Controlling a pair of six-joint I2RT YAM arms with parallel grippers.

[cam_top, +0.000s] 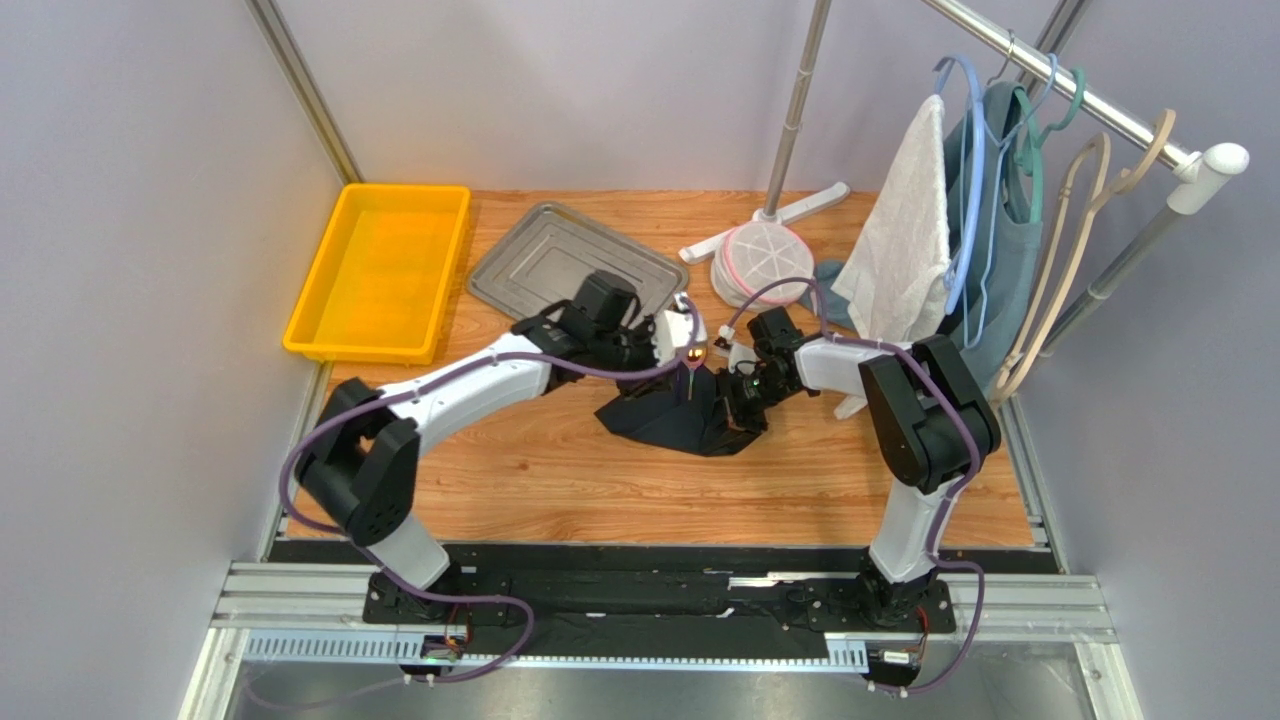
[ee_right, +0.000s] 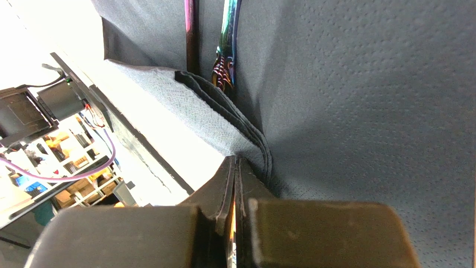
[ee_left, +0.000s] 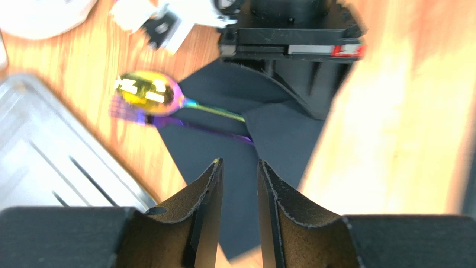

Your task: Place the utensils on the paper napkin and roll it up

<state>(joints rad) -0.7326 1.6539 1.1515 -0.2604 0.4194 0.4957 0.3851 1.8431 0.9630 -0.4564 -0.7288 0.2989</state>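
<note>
The black paper napkin (cam_top: 669,423) lies folded and partly tented at the table's middle. A spoon (ee_left: 148,92) with a gold bowl lies over the purple fork (ee_left: 129,111); their heads stick out over the wood. Their handles run under a napkin (ee_left: 223,151) flap. My left gripper (ee_left: 240,164) hovers over the napkin, open a narrow gap, nothing between its fingers. My right gripper (ee_right: 235,161) is shut, its tips pinching the layered folded edge of the napkin (ee_right: 363,111). The fork handle (ee_right: 191,33) and spoon handle (ee_right: 230,33) run under that fold. From above, both grippers (cam_top: 694,357) (cam_top: 736,402) meet over the napkin.
A grey metal tray (cam_top: 571,263) sits behind the left arm, a yellow bin (cam_top: 376,270) at far left. A pole's white base (cam_top: 759,255) stands at the back. A white towel (cam_top: 902,240) and hangers hang on a rack at right.
</note>
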